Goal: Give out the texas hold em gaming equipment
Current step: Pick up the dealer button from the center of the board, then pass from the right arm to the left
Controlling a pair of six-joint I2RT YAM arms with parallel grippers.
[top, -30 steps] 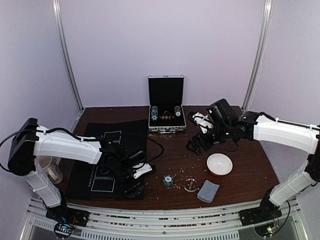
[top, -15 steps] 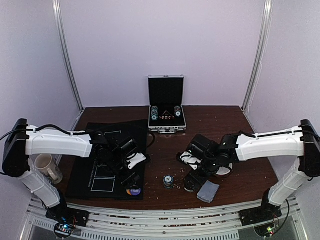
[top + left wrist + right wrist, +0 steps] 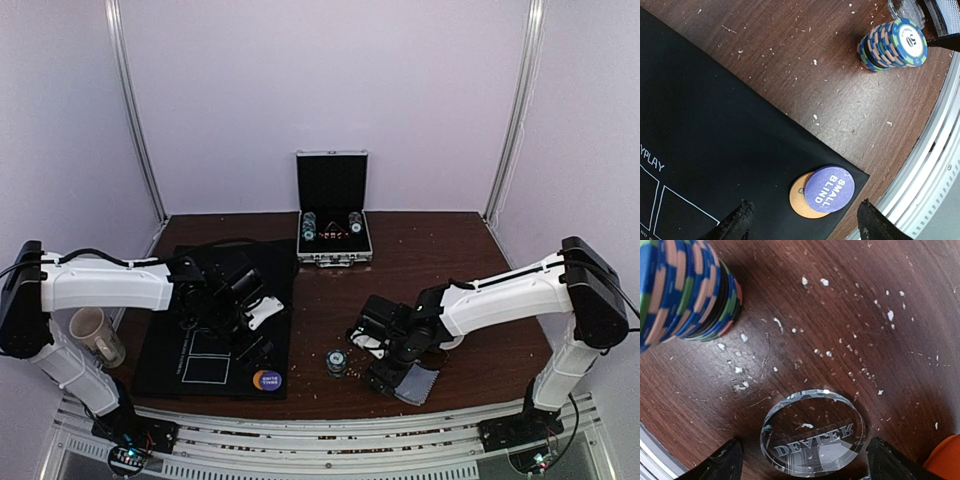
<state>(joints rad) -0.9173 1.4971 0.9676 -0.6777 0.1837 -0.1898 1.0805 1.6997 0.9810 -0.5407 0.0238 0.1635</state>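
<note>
A clear button lettered "DEALER" lies beside the striped chip stack, straddled untouched by the open right claw; the left claw gapes empty.

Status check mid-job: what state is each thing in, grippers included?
Case: lid open.
Chip stack: upright on the table.
Small blind button: flat, overlapping the orange button on the mat.
Dealer button: flat, between the right gripper's fingers, not gripped.
Left gripper: open, empty.
Right gripper: open.
Mug: upright.

Top camera high, rear, facing forward-down; wrist cameras close, downward, sharing chip stack
</note>
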